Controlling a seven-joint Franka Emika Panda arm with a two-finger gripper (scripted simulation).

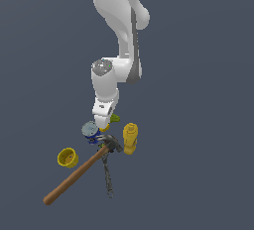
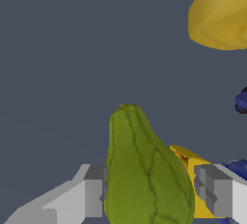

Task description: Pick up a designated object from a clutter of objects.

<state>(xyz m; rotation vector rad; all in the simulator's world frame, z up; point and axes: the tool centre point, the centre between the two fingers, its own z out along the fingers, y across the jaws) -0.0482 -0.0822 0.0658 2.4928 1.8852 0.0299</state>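
Tool (image 2: 149, 191) fingers stand spread either side of the green lump (image 2: 144, 170), a ribbed, pear-like body, probably light and stiff, best pinched across its broad belly.

Matt, ridged green lump (image 2: 144, 175) — hammer (image 1: 79, 170) with a wooden handle, dark metal-looking head.

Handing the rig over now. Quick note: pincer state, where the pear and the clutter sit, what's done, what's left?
Pincer: open, one finger on each side of the green pear, not yet clamped.
Pear: still down in the clutter, next to the small yellow block.
Nearby: blue can, hammer, yellow bottle, chain; yellow cup apart.
Done: approach and alignment.
Left: close, lift clear.
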